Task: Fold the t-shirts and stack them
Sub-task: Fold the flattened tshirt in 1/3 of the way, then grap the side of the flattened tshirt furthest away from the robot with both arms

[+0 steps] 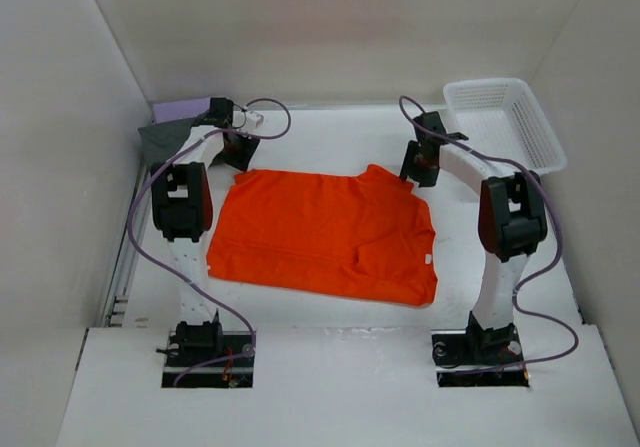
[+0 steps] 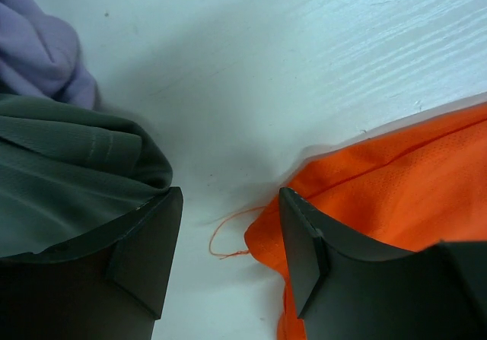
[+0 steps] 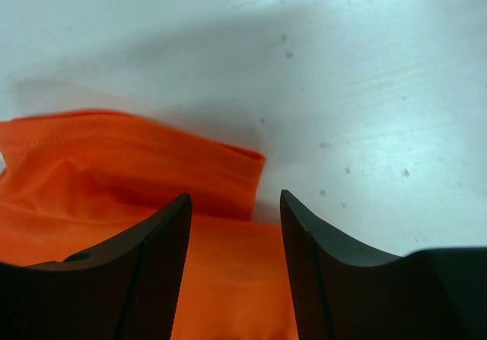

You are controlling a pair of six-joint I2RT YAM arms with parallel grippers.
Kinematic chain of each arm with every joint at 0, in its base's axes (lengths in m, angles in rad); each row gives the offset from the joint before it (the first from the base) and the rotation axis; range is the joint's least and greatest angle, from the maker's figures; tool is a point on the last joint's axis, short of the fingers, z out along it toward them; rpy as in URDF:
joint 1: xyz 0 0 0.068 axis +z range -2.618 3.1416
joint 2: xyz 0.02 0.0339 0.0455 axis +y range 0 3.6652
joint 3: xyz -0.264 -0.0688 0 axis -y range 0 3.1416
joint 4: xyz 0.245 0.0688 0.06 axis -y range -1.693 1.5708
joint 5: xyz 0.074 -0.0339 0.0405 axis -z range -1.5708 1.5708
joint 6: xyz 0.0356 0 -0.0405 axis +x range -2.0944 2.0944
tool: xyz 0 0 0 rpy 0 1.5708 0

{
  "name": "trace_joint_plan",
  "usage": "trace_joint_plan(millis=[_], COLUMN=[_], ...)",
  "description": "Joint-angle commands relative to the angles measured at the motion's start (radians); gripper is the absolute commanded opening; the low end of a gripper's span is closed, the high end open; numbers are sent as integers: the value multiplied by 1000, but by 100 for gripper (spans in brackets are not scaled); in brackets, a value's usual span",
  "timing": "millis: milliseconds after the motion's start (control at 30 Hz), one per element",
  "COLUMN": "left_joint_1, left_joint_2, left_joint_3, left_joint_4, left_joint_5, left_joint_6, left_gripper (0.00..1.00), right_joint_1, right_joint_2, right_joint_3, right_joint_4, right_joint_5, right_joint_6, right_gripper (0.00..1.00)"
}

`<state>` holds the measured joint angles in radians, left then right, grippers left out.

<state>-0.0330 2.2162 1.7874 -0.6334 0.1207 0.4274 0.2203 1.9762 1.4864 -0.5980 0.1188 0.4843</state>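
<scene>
A white table (image 1: 330, 127) is seen from above, and most of its middle is covered by the orange t-shirt (image 1: 320, 232), which is laid out flat, with one side folded inward so that a diagonal crease runs across its right half. A white mesh basket (image 1: 545, 137) is set at the far right corner, well apart from the shirt. At the far left corner the dark grey t-shirt (image 1: 160, 139) is bunched, and the lavender t-shirt (image 1: 185, 109) is heaped just behind it, touching it. The left gripper (image 2: 228, 199) is held low at the orange shirt's far left corner; its jaws are partly open and nothing is held, with bare table between them, the grey cloth by one finger and the orange cloth under the other. The right gripper (image 3: 234, 199) is held low at the shirt's far right edge, jaws likewise parted and nothing gripped, a hemmed orange fold lying just beyond the fingertips. A loose orange thread (image 2: 224, 237) is curled on the table by the shirt's corner. A small white tag (image 1: 428, 259) is seen near the shirt's right edge; any writing on it is too small to be read.
</scene>
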Motion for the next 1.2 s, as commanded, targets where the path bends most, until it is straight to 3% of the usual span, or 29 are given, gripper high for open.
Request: trace_joint_plan(millis=[0,400,833,1167], left_joint_1=[3,12,37,29], left_joint_2=[-7,40,-144,-26], left_joint_3=[53,38,7,-3], left_joint_4=[29,-18,8,-137], left_joint_5=[-3,36,145,102], left_joint_6=[-36,-27,-70,-30], left_gripper=[53,52,53,53], right_joint_1=[-15,-25,-22,-22], right_joint_2=[30,82,153,233], right_joint_3=[87,135,254,385], right_joint_4=[56,20,-180,-302], right_joint_5=[-22,-41,-53,-93], right_joint_6=[-55,-49,-67,-102], right_gripper=[55,59,59,63])
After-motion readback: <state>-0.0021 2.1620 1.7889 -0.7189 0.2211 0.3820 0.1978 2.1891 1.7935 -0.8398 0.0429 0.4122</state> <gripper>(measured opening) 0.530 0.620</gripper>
